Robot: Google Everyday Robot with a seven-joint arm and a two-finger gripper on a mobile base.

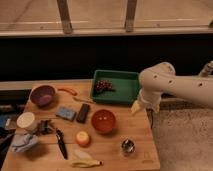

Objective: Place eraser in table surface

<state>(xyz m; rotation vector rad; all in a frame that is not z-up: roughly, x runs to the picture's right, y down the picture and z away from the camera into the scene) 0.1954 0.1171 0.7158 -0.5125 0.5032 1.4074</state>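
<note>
The eraser [83,113], a small flat black block, lies on the wooden table surface [107,148] near its middle. It sits just right of the blue-grey sponge [65,113] and left of the orange bowl [103,121]. My white arm reaches in from the right. Its gripper [137,106] hangs over the table's right edge, by the near right corner of the green tray [120,93]. The gripper is well to the right of the eraser and apart from it.
The green tray holds dark grapes [104,86]. Also on the table are a purple bowl [43,95], an orange pepper [67,91], a white cup [26,120], a black-handled knife [61,144], an apple [82,138], a banana [85,161], a metal cup [128,146] and a cloth [22,142].
</note>
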